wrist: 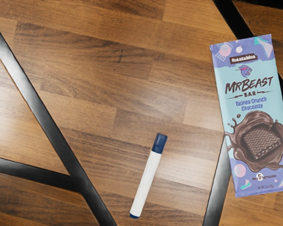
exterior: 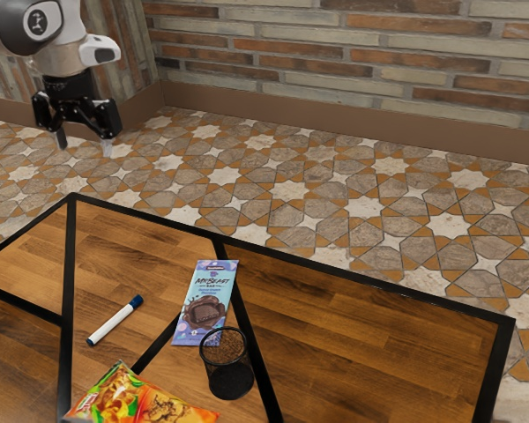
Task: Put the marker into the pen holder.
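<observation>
Exterior view, clock directions as seen there. Claw [exterior: 85, 147]: open, fingers apart, above table height. Marker [exterior: 115, 321]: lying on the table [exterior: 361, 330] at the claw's 6 o'clock, blue cap toward 2. From the marker: chocolate bar [exterior: 204, 295], flat, near 3; pen holder [exterior: 227, 376], upright, near 4; snack packets [exterior: 137, 398], 5.

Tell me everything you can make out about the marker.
The marker has a slim, smooth, white barrel that looks like plastic, a dark blue cap fitted on one end and blue at the other. It lies on its side on the wooden tabletop, touching nothing else, its capped end nearer the MrBeast chocolate bar.
</observation>
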Robot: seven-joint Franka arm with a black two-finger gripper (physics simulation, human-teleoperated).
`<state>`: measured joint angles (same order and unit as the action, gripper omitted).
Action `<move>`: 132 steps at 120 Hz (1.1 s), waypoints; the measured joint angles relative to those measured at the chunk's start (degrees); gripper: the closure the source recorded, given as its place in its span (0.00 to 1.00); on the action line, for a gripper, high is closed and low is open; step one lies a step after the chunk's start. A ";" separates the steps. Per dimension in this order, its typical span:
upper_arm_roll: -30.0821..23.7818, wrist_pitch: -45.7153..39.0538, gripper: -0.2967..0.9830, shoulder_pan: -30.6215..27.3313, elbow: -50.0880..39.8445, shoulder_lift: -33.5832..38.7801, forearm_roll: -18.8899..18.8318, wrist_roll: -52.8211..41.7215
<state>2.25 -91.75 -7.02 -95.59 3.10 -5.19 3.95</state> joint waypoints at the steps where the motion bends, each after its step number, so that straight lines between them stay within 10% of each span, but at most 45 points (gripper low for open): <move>1: 0.00 -0.08 0.23 0.17 -0.02 -0.01 0.01 0.01; 30: 0.60 -3.21 0.23 7.61 -5.21 0.05 0.03 0.32; 79: 1.36 -15.85 0.23 -2.44 -23.39 -6.00 -0.40 1.14; 132: 1.44 -32.05 0.23 0.44 -29.28 -14.73 -0.18 0.41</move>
<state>3.69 -123.79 -6.58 -124.86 -11.62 -5.37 4.36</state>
